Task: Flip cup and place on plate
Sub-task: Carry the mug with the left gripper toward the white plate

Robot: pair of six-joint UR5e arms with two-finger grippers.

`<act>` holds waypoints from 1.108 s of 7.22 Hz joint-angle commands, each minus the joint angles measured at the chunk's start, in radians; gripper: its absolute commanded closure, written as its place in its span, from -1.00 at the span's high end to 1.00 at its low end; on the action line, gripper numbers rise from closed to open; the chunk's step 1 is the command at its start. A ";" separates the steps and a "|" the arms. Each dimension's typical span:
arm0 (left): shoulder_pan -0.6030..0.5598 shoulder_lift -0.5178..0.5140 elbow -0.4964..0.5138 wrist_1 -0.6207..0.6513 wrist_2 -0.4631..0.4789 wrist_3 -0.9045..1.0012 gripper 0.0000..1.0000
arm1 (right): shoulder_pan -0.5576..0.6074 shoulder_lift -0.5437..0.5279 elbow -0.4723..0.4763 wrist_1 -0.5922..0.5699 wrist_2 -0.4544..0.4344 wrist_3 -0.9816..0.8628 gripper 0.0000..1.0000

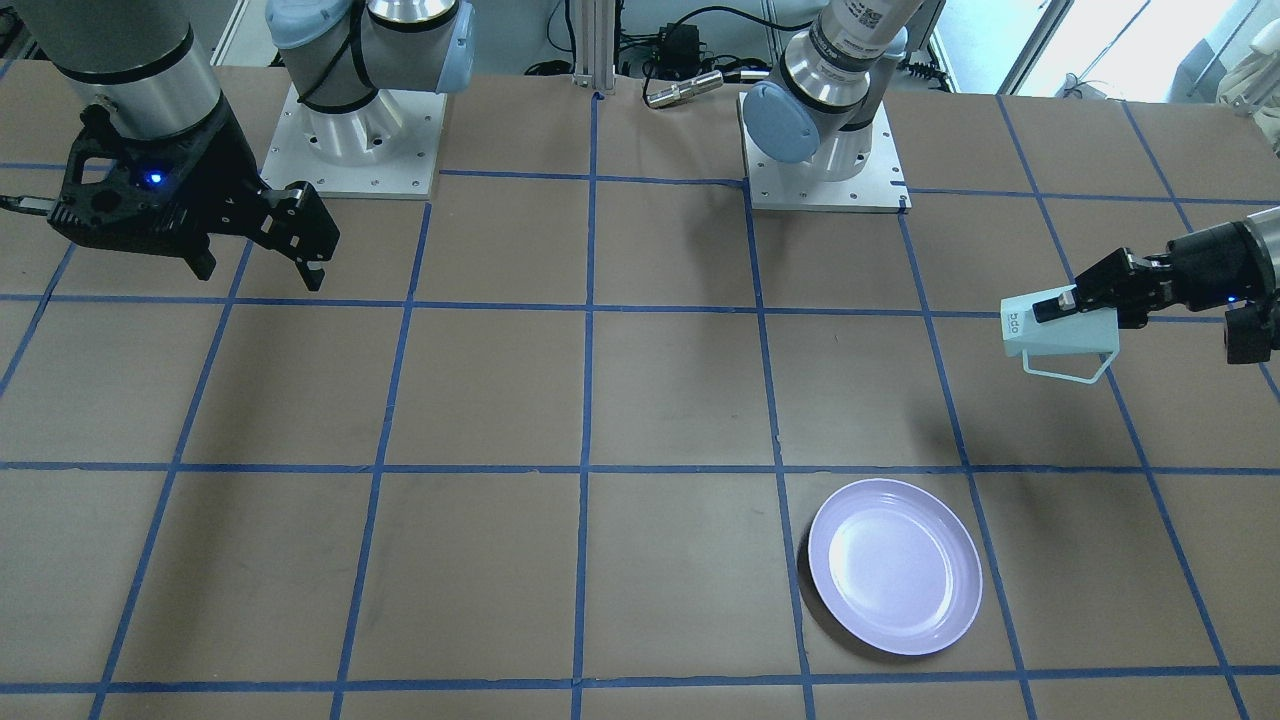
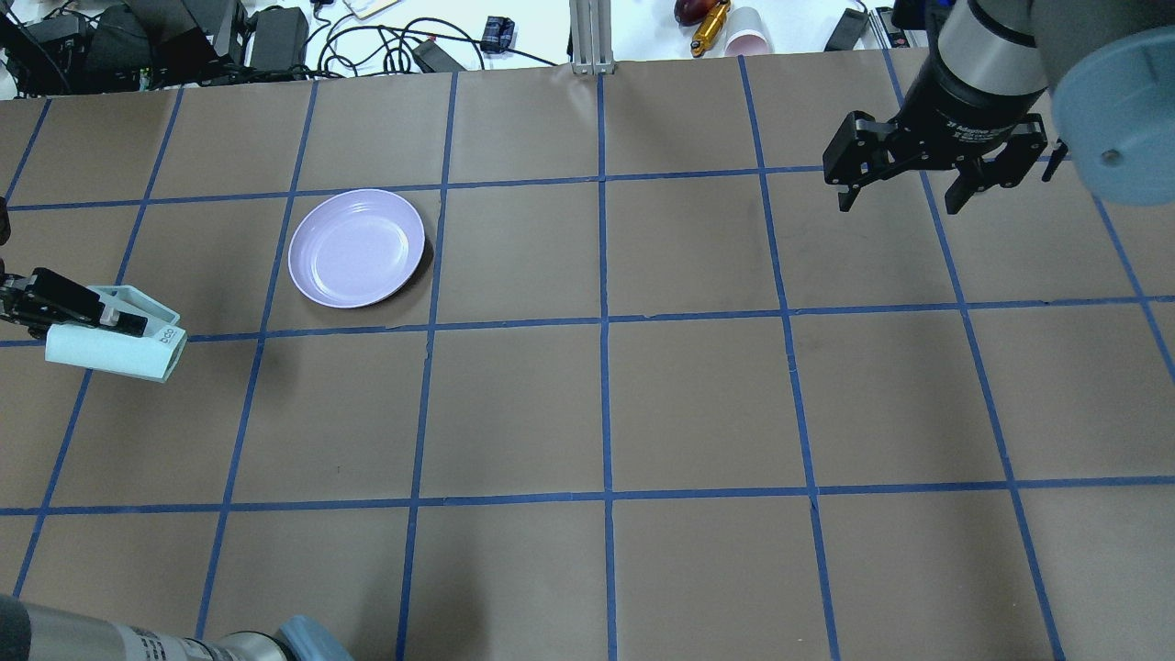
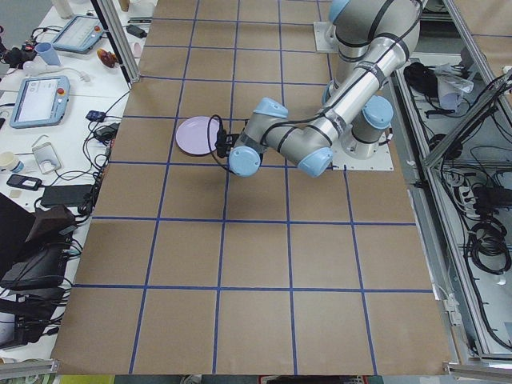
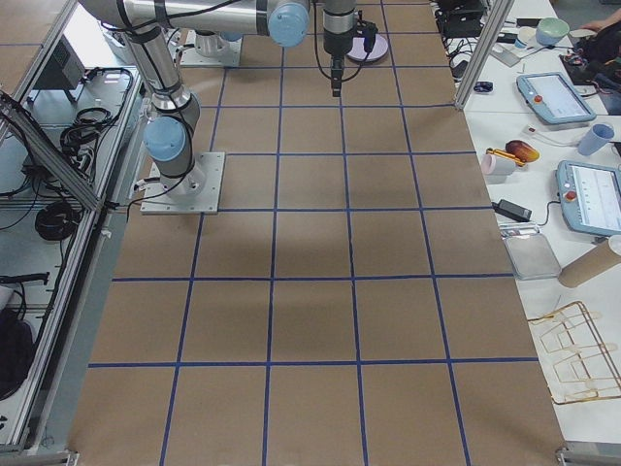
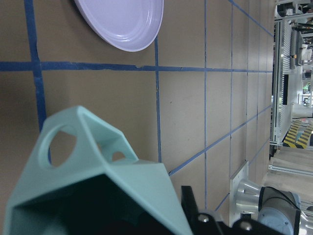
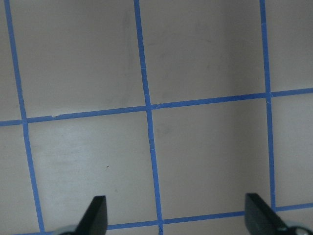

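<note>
The mint-green cup (image 1: 1058, 335) hangs in the air on its side, its base with dark lettering pointing toward the table's middle. It also shows in the overhead view (image 2: 115, 347) and fills the left wrist view (image 5: 98, 191). My left gripper (image 1: 1068, 303) is shut on the cup's wall near the rim, also visible in the overhead view (image 2: 103, 318). The lavender plate (image 1: 895, 565) lies flat on the table, apart from the cup, and is empty; it shows in the overhead view (image 2: 356, 248) and the left wrist view (image 5: 122, 19). My right gripper (image 2: 900, 200) is open and empty, far away.
The brown table carries a grid of blue tape. The two arm bases (image 1: 350, 140) (image 1: 825, 150) stand at the robot's side. Cables, a paper cup (image 2: 748, 41) and other clutter lie beyond the table's far edge.
</note>
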 commanded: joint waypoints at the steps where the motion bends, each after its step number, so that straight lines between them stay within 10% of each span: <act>1: -0.101 0.065 0.001 0.088 0.004 -0.206 -1.00 | 0.000 0.000 0.000 0.000 0.000 0.000 1.00; 8: -0.500 0.036 -0.005 0.617 0.263 -0.578 -1.00 | 0.000 0.000 0.000 0.000 0.000 0.000 1.00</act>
